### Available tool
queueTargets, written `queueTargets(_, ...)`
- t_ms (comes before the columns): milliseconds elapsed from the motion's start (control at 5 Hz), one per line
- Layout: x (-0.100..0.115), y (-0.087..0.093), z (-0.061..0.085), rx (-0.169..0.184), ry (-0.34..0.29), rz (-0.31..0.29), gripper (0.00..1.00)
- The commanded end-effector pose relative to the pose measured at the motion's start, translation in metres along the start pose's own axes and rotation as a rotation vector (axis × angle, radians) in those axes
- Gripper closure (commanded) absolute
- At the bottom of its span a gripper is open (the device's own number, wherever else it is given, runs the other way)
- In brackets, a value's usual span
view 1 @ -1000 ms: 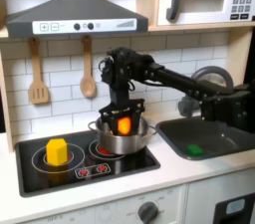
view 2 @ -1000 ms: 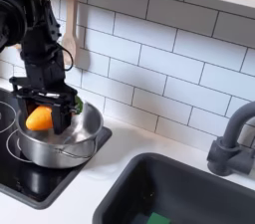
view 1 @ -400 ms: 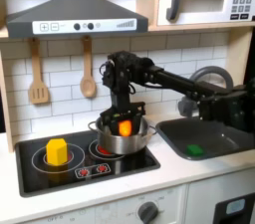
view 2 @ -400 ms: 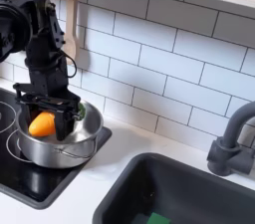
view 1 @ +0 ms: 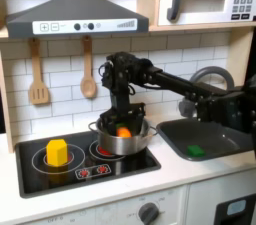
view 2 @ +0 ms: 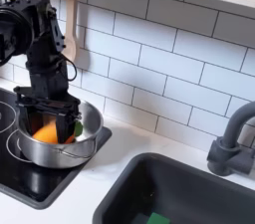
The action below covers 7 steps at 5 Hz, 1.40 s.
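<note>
First exterior view shows a toy kitchen with a black robot arm (view 1: 165, 77) reaching in from the first exterior view's right. Its gripper (view 1: 121, 124) points straight down into a shiny metal pot (view 1: 128, 142). The pot sits on the black stove top (view 1: 70, 167), on the burner at the first exterior view's right side. An orange toy carrot is low inside the pot, between the two black fingers. The fingers sit close on each side of the carrot, but I cannot tell if they pinch it or have let go.

Second exterior view shows the same gripper (view 2: 54, 126) from close up. The orange carrot (view 2: 46, 130) rests down in the pot (view 2: 70, 146), near the wall at the second exterior view's left. Its green top (view 2: 78, 127) peeks out just beside the gripper, inside the pot too.

A yellow block (view 1: 57, 152) stands on the other burner, well apart from the pot. A wooden spatula (view 1: 37, 74) and a wooden spoon (view 1: 88, 71) hang on the white tile wall. A dark sink (view 1: 205, 137) sits at the first exterior view's right, with a little green thing (view 1: 196, 150) lying in it
</note>
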<state>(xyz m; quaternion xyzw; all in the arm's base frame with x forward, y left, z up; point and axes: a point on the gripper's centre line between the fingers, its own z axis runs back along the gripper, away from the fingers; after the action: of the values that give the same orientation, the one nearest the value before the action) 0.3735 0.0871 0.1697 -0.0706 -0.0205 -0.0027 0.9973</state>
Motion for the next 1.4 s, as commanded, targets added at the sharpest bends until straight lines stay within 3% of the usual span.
queueTargets(0, 0.001, 0.001, 0.007, 0.002, -0.018, 0.012, 0.00)
queueTargets(400, -0.002, 0.000, 0.025, -0.030, -0.040, 0.020, 0.00)
queueTargets(600, -0.011, 0.005, 0.035, -0.022, -0.037, 0.043, 0.00)
queueTargets(1000, -0.030, 0.001, 0.071, 0.002, -0.114, 0.057, 0.00)
queueTargets(1200, -0.047, 0.012, 0.069, 0.024, -0.098, 0.089, 0.00)
